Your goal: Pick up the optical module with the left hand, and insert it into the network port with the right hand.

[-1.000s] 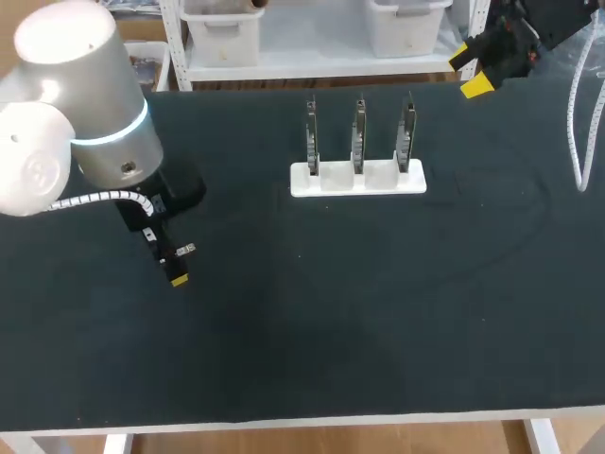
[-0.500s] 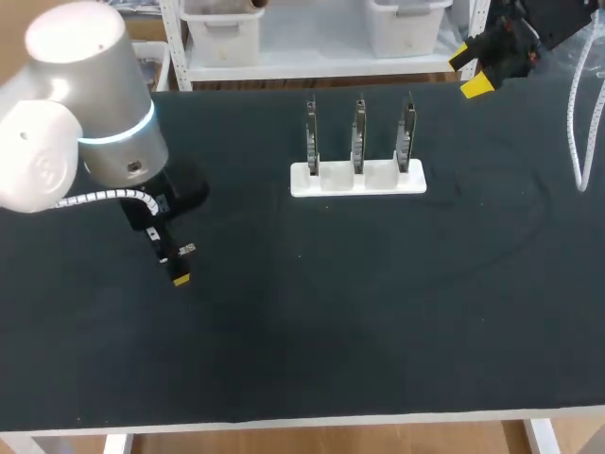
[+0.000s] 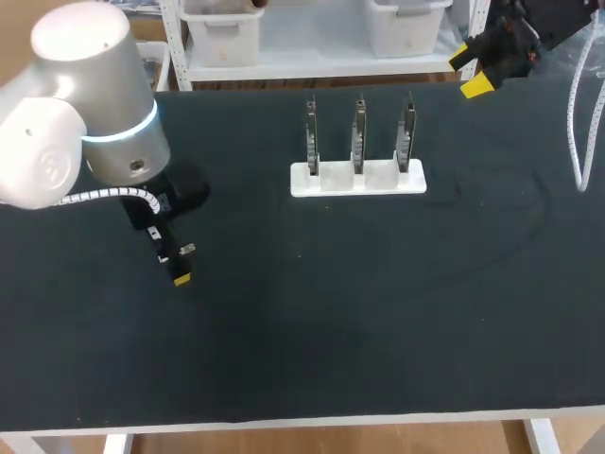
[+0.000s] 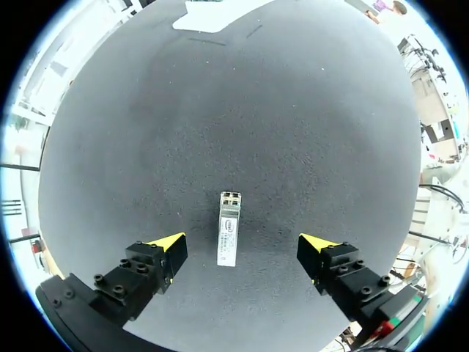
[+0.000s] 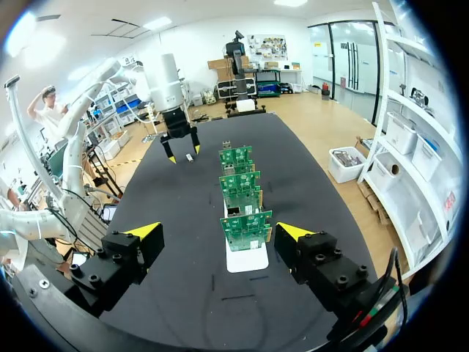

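The optical module (image 4: pixel 229 238), a small silver bar, lies flat on the black table between the fingers of my left gripper (image 4: pixel 242 253). The fingers stand open on either side of it and touch nothing. In the head view the module (image 3: pixel 186 250) shows at the table's left, beside the left gripper (image 3: pixel 172 257). Three upright circuit boards (image 3: pixel 358 137) carrying the network ports stand in a white holder (image 3: pixel 357 180) at the back middle. My right gripper (image 3: pixel 470 71) hangs open and empty above the table's back right corner. From there it faces the boards (image 5: pixel 245 196).
A white cable (image 3: pixel 577 123) hangs over the table's right side. The black table top (image 3: pixel 378 312) stretches bare in front of the holder. My left arm's large grey joint (image 3: pixel 90 104) stands above the back left of the table.
My left arm has edged slightly to the right above the module. Its fingers stay open. The right arm has not moved.
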{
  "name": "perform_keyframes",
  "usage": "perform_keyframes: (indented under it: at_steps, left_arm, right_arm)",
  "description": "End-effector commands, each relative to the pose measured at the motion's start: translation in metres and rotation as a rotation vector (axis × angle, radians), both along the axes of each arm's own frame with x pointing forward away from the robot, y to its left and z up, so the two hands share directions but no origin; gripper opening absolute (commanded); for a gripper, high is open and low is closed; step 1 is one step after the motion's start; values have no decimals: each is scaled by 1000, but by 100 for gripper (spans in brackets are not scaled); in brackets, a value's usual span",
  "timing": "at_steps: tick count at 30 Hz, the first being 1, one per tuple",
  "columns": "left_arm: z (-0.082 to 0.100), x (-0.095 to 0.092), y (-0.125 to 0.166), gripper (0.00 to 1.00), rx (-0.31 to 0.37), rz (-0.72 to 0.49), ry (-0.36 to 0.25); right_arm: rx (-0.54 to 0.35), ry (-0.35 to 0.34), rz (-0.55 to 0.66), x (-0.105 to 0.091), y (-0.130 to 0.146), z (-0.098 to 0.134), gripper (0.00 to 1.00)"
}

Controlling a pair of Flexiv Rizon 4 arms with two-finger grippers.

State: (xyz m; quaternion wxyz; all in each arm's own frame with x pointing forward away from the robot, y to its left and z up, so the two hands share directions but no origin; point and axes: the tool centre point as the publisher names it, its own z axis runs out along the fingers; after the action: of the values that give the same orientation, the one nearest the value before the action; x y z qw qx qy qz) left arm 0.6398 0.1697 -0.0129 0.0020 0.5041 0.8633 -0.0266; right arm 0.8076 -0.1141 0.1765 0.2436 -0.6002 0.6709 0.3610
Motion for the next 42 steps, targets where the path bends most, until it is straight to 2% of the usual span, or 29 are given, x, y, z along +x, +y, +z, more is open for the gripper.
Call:
perform_keyframes:
  at_steps: [1,4,6,7,10,12,32,35,39,42]
  left_arm:
    - [-1,2,1,100,-1,-1,5]
    - [-2,3,1,99,-3,1,7]
    - [-3,3,2,75,-2,-1,10]
    - [-4,3,2,50,-2,-1,11]
    - [-5,3,3,31,0,-1,15]
    - [-5,2,3,0,1,-2,17]
    - [-6,4,2,0,-6,-1,20]
    - [1,7,0,0,-51,20,8]
    - [17,17,0,0,-168,80,-25]
    - [35,27,2,0,-328,152,-54]
  right_arm:
    - [-1,-5,-5,-3,0,0,100]
    - [-1,-5,-5,-3,0,0,100]
    - [-1,-5,-5,-3,0,0,100]
    - [-1,-5,-5,-3,0,0,100]
    - [-1,-5,-5,-3,0,0,100]
    - [-1,-5,-5,-3,0,0,100]
    - [-1,-5,-5,-3,0,0,100]
    - [-1,-5,-5,-3,0,0,100]
    - [-1,-5,-5,-3,0,0,100]
    - [-1,-5,-5,-3,0,0,100]
